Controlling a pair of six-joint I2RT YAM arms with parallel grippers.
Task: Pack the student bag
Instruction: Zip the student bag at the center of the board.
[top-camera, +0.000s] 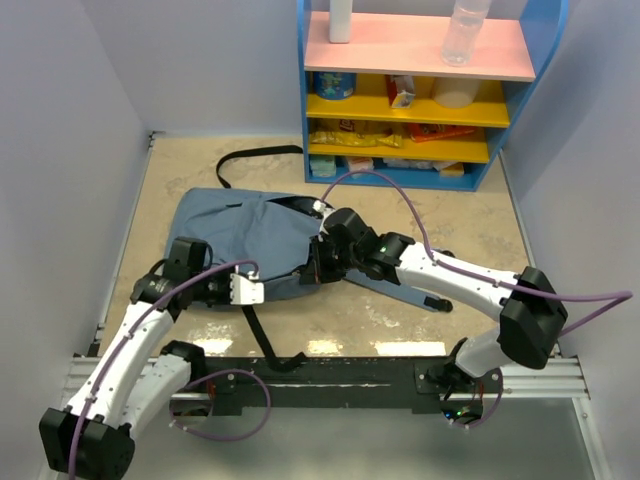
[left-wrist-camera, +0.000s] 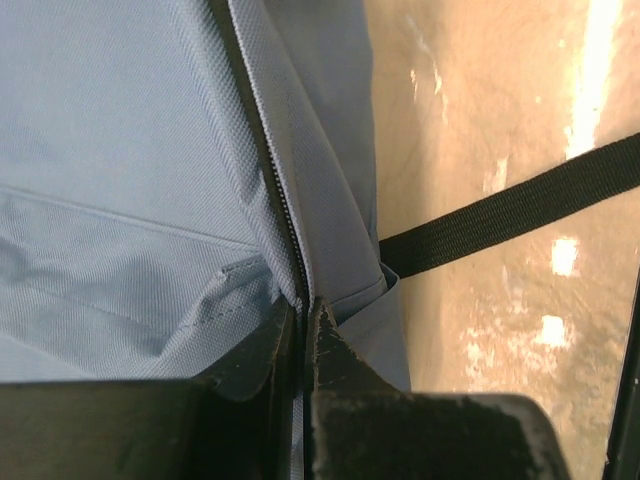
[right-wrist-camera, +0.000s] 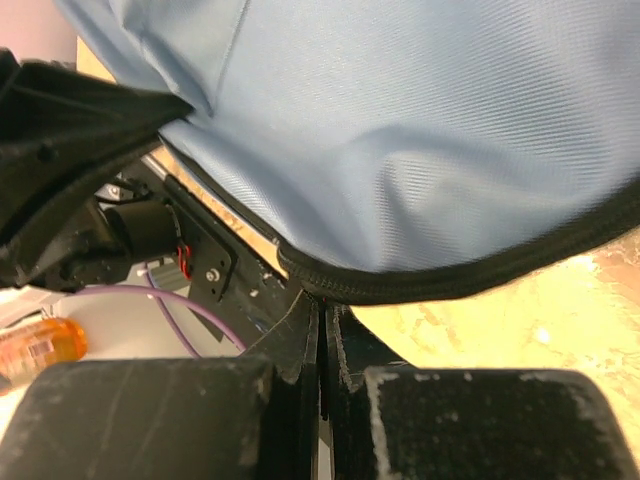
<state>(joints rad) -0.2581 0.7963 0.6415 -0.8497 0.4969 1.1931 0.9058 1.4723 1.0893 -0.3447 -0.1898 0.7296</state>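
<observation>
At the student bag (top-camera: 235, 235) near rim, left end effector (left-wrist-camera: 300, 310) and right end effector (right-wrist-camera: 322, 310) each clamp fabric; the bag body lies beyond, leftward.

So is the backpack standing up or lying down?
Lying down. The student bag is spread flat on the table, with one black strap trailing out behind it.

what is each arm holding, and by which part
The soft grey-blue fabric backpack: left jaws pinch fabric along its zip, right jaws seemingly nip its black-piped edge.
</observation>
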